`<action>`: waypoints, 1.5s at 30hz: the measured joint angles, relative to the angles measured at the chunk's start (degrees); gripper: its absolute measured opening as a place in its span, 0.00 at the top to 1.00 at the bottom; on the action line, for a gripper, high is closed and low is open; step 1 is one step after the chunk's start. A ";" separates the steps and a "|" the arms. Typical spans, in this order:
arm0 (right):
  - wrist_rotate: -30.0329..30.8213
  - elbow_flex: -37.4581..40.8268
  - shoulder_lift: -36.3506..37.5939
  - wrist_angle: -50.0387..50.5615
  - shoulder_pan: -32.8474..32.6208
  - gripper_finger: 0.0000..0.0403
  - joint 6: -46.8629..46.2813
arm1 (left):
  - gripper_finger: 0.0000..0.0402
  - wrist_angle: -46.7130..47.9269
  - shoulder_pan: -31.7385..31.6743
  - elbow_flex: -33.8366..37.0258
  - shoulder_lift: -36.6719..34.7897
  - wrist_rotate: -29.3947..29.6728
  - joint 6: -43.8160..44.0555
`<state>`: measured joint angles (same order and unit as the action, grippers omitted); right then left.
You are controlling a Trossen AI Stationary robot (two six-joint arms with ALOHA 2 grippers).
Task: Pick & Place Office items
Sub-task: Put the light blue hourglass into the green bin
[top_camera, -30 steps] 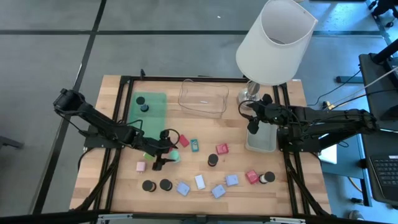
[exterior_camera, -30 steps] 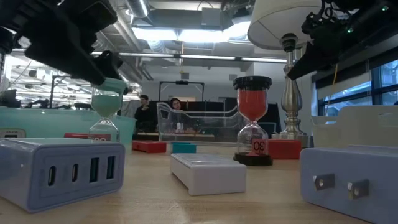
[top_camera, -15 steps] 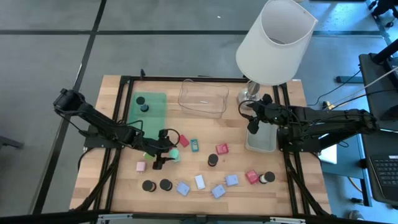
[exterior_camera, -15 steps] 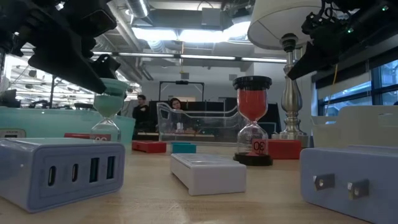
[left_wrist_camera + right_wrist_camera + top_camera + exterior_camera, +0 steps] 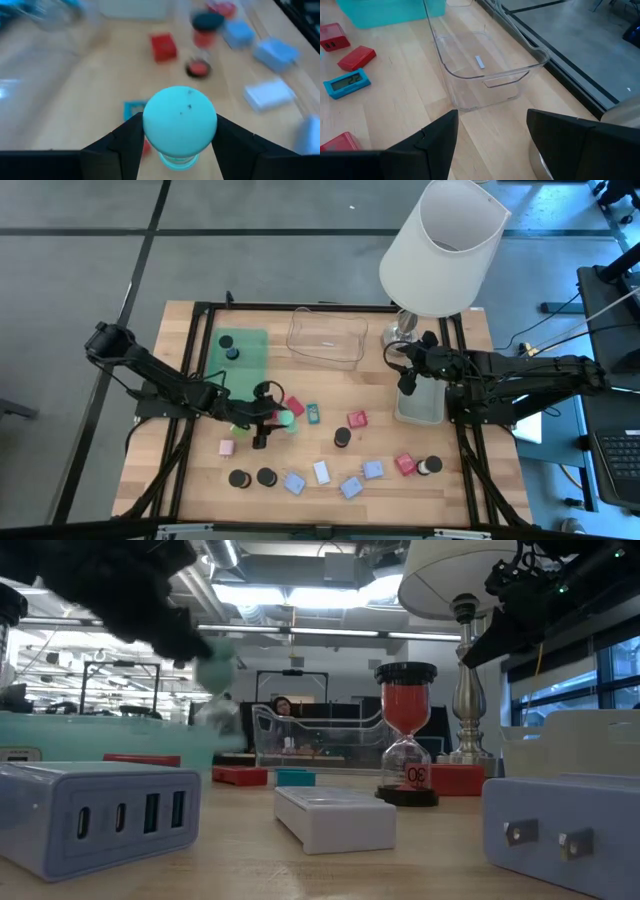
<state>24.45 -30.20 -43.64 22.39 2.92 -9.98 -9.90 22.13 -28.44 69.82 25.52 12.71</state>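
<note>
A teal-capped sand timer sits clamped between dark fingers; red sand timer stands upright among scattered blue chargers.

**Setting: robotics lab in an open industrial hall**

We read this as a lab test bench. The wooden table sits on a black metal frame over grey floor marked with dark lines. At table height we see exposed ceiling ducts, strip lights and a person far behind. Cables run to a side desk with a keyboard. A white lamp stands at the table's rear.
</note>
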 joint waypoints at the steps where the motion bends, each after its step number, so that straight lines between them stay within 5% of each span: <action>1: -0.02 0.00 -0.01 0.00 -0.01 0.40 0.00 | 0.51 0.08 0.02 -0.21 -0.72 2.74 0.02; 9: 0.00 0.00 -0.02 -0.01 0.00 0.40 0.00 | 0.50 5.42 -0.14 -2.69 -8.31 29.31 1.74; 14: 0.00 0.00 -0.01 -0.04 -0.01 0.40 0.00 | 0.50 14.89 -2.44 -2.76 -12.06 38.26 10.33; 22: 0.00 0.00 -0.01 -0.04 -0.02 0.40 0.00 | 0.50 36.04 -11.04 -2.76 -14.81 38.94 30.56; 26: 0.00 0.00 -0.01 -0.04 -0.01 0.40 0.00 | 0.50 43.01 -16.60 -2.76 -14.42 34.41 38.65; 30: 0.00 0.00 -0.02 -0.03 0.00 0.40 0.00 | 0.50 44.40 -21.14 -2.74 -13.02 30.10 40.58; 45: 0.00 0.00 0.00 -0.02 -0.01 0.40 0.00 | 0.50 43.92 -29.36 -2.69 -2.21 28.32 45.21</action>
<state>24.45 -30.20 -43.64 22.36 2.91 -9.98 34.02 -7.23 -31.14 67.61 53.83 57.92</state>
